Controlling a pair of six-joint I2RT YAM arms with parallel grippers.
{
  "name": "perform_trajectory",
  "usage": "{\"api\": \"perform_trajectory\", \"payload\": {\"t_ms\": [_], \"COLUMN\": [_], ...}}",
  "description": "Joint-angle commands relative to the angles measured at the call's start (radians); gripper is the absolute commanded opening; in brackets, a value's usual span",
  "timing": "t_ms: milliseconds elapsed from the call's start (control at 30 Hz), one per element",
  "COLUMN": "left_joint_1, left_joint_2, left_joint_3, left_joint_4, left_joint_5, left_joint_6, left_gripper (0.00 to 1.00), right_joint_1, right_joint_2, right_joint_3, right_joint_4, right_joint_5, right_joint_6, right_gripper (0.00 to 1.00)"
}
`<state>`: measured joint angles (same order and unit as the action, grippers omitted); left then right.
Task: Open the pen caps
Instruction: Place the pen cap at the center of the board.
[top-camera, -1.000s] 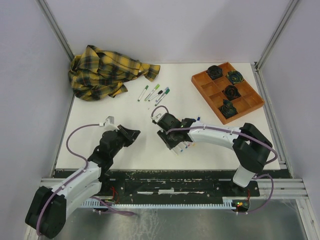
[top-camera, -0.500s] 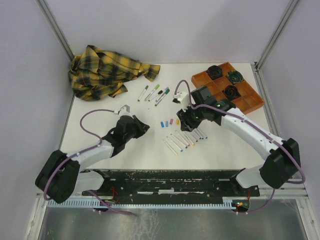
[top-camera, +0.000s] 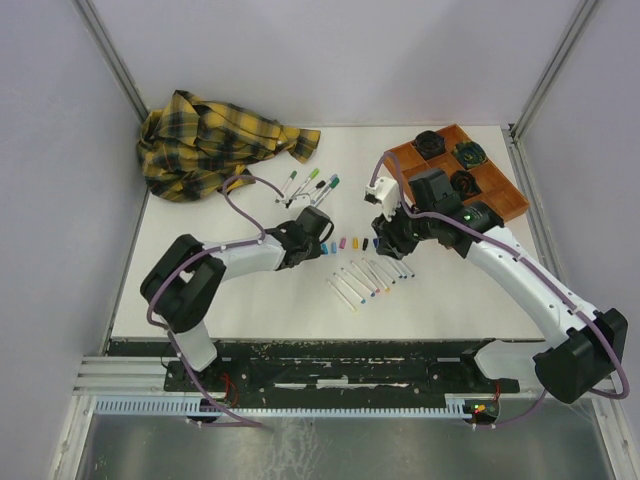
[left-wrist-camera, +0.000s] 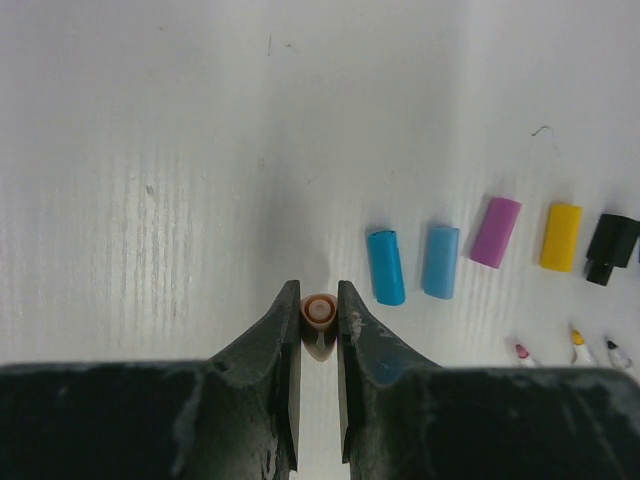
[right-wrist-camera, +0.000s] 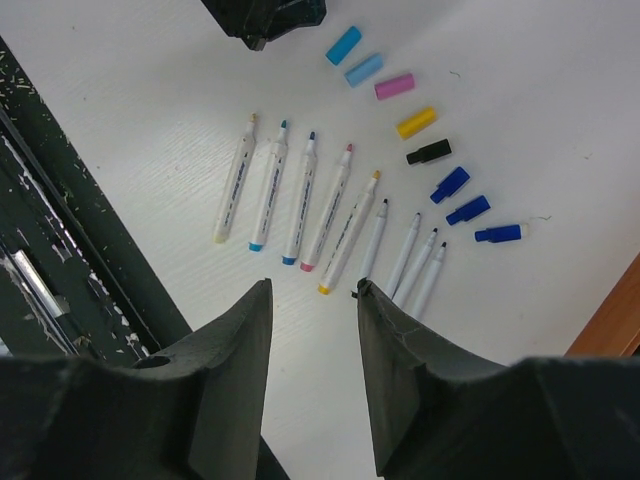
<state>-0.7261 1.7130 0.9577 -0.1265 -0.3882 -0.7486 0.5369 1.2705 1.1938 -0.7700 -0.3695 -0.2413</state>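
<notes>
**Legible text, labels and numbers: none readable in any view.**
The white pen barrels lying ahead of the right gripper carry faint grey marks along their sides, too small to make out. The pen caps in a row ahead and to the right of the left gripper show plain coloured sides, and so does the end of the orange cap pinched between its fingertips.
</notes>
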Motion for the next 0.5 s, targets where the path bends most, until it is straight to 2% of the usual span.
{"api": "perform_trajectory", "payload": {"t_ms": [0,167,467], "left_joint_1": [-0.008,-0.008,-0.008], "left_joint_2": [0.041,0.057,0.079], "left_joint_3": [0.079,0.093,0.095], "left_joint_4": [-0.065,-0.064,-0.065], "left_joint_5": [-0.048,-0.028,0.009], "left_joint_6": [0.076,0.086,0.091], "left_gripper": [0.13,0.21,0.28], "right_joint_1": [-0.007,-0.007,-0.012], "right_joint_2": [-0.031,-0.029,-0.031], "right_joint_3": [-0.004,-0.005,-0.008], "right_joint_4": [0.019,0.02,0.024], "right_joint_5": [-0.014,-0.02,-0.018], "right_joint_6": [-0.015,-0.011,-0.009], "right_gripper": [0.47,0.47,0.47]}}
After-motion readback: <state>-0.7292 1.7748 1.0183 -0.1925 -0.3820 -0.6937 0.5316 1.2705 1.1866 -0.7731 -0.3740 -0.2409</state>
